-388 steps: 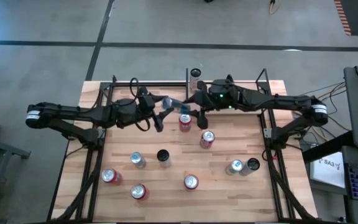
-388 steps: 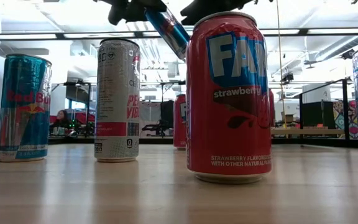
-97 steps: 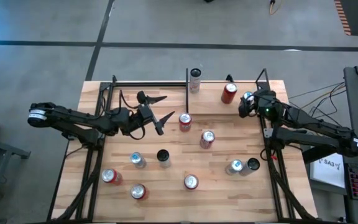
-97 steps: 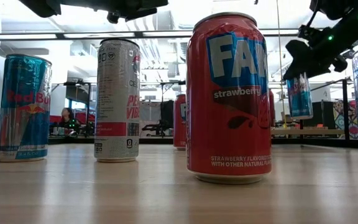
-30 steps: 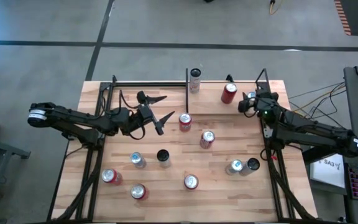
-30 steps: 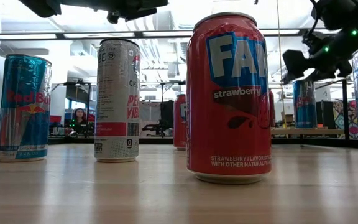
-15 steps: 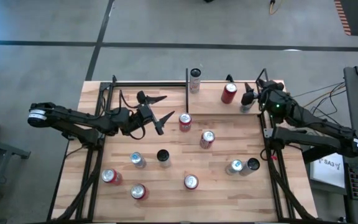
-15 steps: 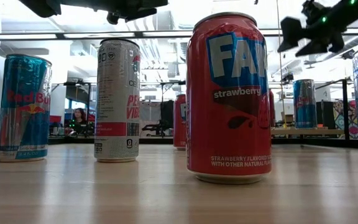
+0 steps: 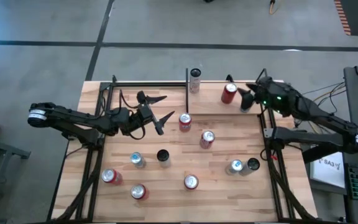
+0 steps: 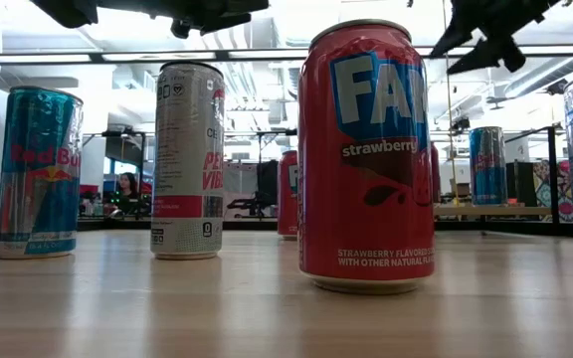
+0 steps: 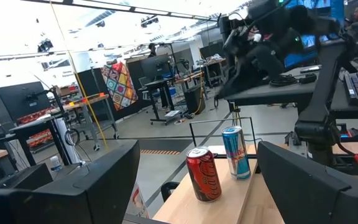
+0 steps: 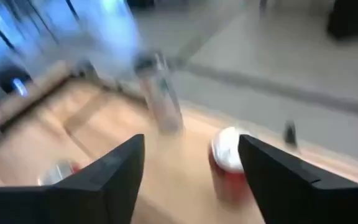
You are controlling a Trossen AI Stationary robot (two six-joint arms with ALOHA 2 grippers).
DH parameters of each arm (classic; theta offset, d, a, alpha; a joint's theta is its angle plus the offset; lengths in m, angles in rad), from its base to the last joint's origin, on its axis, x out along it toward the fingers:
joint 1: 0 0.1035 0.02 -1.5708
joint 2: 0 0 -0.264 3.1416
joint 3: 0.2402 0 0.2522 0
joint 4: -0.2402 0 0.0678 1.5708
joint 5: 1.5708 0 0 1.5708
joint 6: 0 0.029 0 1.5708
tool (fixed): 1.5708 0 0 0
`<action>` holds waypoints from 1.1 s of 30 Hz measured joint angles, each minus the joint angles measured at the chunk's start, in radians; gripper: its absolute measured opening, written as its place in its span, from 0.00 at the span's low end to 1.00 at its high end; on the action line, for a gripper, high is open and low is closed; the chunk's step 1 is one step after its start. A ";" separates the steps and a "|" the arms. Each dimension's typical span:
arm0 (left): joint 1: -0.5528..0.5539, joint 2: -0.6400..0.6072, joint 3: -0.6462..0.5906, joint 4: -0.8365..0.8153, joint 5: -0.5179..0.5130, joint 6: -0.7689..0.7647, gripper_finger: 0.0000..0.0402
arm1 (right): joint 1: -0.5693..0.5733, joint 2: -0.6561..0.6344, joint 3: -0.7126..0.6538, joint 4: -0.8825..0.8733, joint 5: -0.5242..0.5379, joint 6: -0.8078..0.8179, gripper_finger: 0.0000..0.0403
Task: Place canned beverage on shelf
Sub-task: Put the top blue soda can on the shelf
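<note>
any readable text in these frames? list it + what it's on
"FAN" over "strawberry", then "STRAWBERRY FLAVORED SO…" and "WITH OTHER NATURAL FL…": big red can, low view.
"Red Bu": blue-and-silver can at the left.
"PE", "VIB", partly turned away: tall silver can; its fine print is too small.
Red cola can and slim blue can, left wrist view: lettering unreadable.

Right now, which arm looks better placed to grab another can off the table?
Probably the left. Its open gripper hovers beside the red can at mid-table, while the right gripper, also open, is up over the shelf.
</note>
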 joint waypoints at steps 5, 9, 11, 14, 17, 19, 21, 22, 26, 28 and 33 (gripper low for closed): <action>0.000 0.000 0.000 -0.003 0.000 0.001 0.77 | 0.000 0.210 0.197 -0.440 -0.016 0.122 0.45; 0.000 0.000 0.000 -0.011 0.000 0.001 0.77 | 0.001 0.355 0.321 -0.685 -0.019 0.143 0.31; 0.000 0.000 0.000 -0.018 0.000 0.002 0.77 | 0.000 0.401 0.365 -0.755 -0.015 0.137 0.24; 0.000 0.000 0.000 -0.030 0.000 0.002 0.77 | 0.000 0.456 0.410 -0.846 -0.018 0.134 0.14; 0.000 0.000 0.000 -0.040 0.000 0.002 0.77 | 0.001 0.477 0.434 -0.927 -0.061 0.140 0.04; 0.000 0.000 0.000 -0.045 0.000 0.002 0.77 | -0.001 0.476 0.436 -0.948 -0.063 0.141 0.03; 0.000 0.000 0.000 -0.046 0.000 0.002 0.77 | -0.002 0.479 0.433 -0.961 -0.062 0.156 0.03; 0.000 0.000 0.000 -0.046 0.000 0.002 0.77 | -0.001 0.480 0.431 -0.964 -0.063 0.159 0.02; 0.000 0.000 0.000 -0.045 0.000 0.006 0.77 | -0.003 0.473 0.430 -0.969 -0.046 0.159 0.02; 0.000 0.000 0.000 -0.045 0.000 0.009 0.77 | -0.011 0.472 0.430 -0.969 -0.018 0.159 0.02; 0.000 0.000 0.000 -0.045 0.000 0.009 0.77 | -0.034 0.469 0.427 -0.968 -0.005 0.114 0.02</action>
